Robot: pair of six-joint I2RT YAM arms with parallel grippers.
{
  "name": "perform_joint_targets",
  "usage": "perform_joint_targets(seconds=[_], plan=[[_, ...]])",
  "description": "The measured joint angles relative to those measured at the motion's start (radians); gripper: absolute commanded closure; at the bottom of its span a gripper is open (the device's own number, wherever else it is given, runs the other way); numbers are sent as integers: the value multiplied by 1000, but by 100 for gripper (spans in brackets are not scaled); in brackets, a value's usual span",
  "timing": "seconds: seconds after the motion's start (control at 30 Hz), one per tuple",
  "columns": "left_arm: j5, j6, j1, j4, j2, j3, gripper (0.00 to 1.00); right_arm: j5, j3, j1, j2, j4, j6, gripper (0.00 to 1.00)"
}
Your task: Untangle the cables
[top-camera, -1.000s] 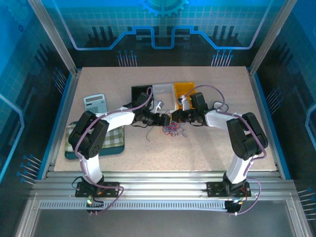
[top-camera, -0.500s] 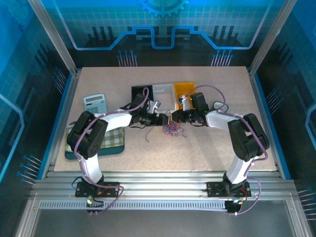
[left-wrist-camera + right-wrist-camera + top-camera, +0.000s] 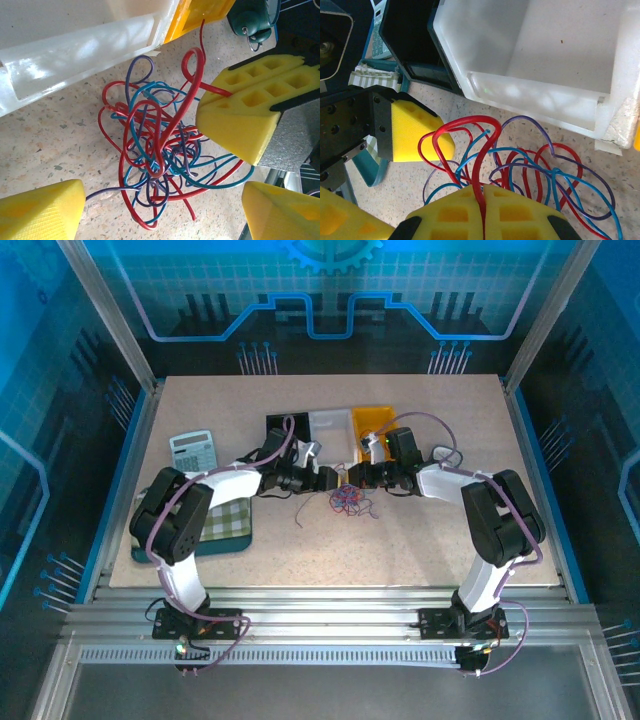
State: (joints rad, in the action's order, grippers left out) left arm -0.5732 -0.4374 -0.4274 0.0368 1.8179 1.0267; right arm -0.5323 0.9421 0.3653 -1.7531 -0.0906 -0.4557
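A: How do the jaws stand?

B: The right gripper is pinched closed on a red loop of the cables. The left gripper is spread wide and holds nothing, its yellow pads sitting either side of the tangle.

A: Where is the tangle?

B: It is a knot of red, blue and purple strands on the table, between the two grippers and just in front of the white bin. One purple strand runs up to a left pad.

A: What crowds it?

B: The white bin's front wall is close behind. The orange bin is to its right and the black bin to its left. The calculator and the checked cloth lie well off to the left.

A: Any change from a second ago?

B: The left arm's elbow has swung further out over the cloth, and less of the black bin now shows. The right arm and the tangle sit much as they did.
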Motion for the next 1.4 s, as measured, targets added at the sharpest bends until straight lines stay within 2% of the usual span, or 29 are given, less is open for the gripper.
perform_joint_targets(seconds=[0.13,0.27,0.47,0.63,0.87,1.27,1.4], plan=[[1,-8,-4,2,45,39,24,0,0,0,1,0,0,100],[9,-8,-16,-4,96,87,34,0,0,0,3,0,0,100],[10,-5,-29,-36,147,150,79,1,0,-9,5,-2,-18,100],[12,18,-29,-66,164,168,99,-4,-32,-32,15,-55,-75,99],[35,62,-42,-101,162,175,100,9,-84,-83,74,-97,-148,100],[45,179,-46,-92,31,90,99,160,-198,-113,259,-18,-172,100],[53,224,-40,-140,20,98,70,185,-198,-118,272,-23,-150,100]])
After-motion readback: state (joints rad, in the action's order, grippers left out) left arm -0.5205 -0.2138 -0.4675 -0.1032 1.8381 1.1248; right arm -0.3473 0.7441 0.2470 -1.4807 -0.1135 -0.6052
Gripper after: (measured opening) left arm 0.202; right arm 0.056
